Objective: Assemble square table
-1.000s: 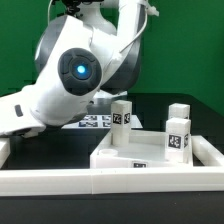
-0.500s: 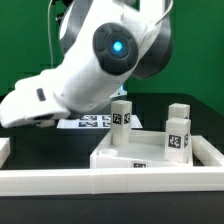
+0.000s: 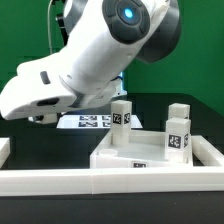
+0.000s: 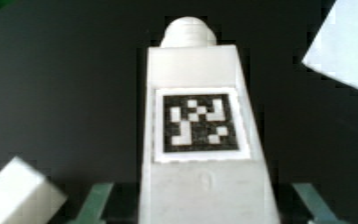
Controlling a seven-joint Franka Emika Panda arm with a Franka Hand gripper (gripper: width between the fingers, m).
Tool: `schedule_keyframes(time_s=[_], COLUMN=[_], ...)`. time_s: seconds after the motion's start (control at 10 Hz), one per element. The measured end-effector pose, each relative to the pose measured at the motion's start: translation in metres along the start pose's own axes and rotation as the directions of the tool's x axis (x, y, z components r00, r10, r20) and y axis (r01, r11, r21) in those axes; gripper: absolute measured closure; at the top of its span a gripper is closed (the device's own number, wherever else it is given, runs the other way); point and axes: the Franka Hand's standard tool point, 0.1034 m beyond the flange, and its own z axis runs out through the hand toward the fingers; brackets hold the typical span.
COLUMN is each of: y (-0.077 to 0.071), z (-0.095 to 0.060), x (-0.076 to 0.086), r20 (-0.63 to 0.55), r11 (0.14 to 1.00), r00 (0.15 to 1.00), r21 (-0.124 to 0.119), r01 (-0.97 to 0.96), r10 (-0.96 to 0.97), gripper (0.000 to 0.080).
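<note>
Robot arm (image 3: 85, 60) fills the upper half of the exterior view, its white housing reaching down toward that view's left, where the end effector itself is hidden. Below it, on the black tabletop (image 3: 185, 105), lies the square table slab (image 3: 130, 152) with its raised rim, toward the exterior view's right. Three tagged white legs stand upright on the slab: one (image 3: 122, 114) near its back edge, two (image 3: 178, 132) close together nearer the exterior view's right. Behind the slab, the marker board (image 3: 85, 122) lies flat. A long white rail (image 3: 100, 181) runs across the front

Wrist view: a fourth leg (image 4: 197, 110), tag facing the camera, sits clamped between the end effector (image 4: 201, 203) fingers (image 4: 98, 197), over the dark tabletop
</note>
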Motion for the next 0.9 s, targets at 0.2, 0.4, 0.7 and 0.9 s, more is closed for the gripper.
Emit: schedule_keyframes(time_s=[0.2, 0.4, 0.7, 0.9], y=[-0.004, -0.005, -0.003, 0.004], z=[-0.019, -0.047, -0.066, -0.067], x=[0.004, 0.011, 0.023, 0.022], r20=[-0.091, -0.215, -0.39, -0.498], r11=[1.0, 0.997, 0.993, 0.992], r00=[0.995, 0.974, 0.913, 0.86], r21=[0.009, 0.036, 0.03, 0.011], r01=[-0.027, -0.066, -0.113, -0.123], r10=[0.028, 0.072, 0.116, 0.112], gripper=[0.0509, 0.0509, 0.0509, 0.0509])
